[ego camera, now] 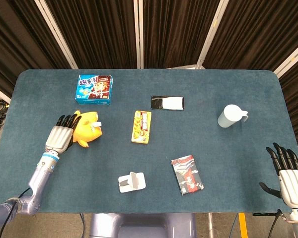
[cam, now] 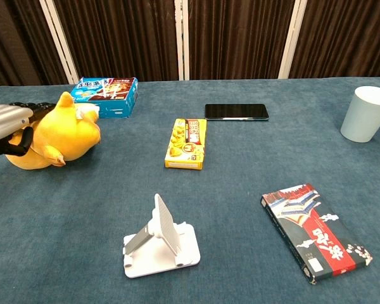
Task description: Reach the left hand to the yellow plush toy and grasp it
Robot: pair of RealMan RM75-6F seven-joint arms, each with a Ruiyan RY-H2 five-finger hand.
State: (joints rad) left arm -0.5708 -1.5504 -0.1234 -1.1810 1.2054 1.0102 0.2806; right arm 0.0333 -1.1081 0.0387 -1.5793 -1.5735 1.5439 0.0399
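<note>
The yellow plush toy (ego camera: 88, 129) sits on the left part of the blue table (ego camera: 213, 153), just below the blue snack box (ego camera: 94, 89). My left hand (ego camera: 60, 135) lies against its left side with the fingers reaching along its top. In the chest view the toy (cam: 60, 132) stands upright at the left edge. There my left hand (cam: 5, 125) grips its rear between the fingers above and the thumb below. My right hand (ego camera: 287, 171) hangs over the table's lower right corner, fingers spread and holding nothing.
A yellow candy box (ego camera: 141, 126) and a black phone (ego camera: 167, 102) lie mid-table. A white cup (ego camera: 232, 115) stands at the right. Near the front edge are a white phone stand (ego camera: 131, 182) and a red-and-black packet (ego camera: 187, 174).
</note>
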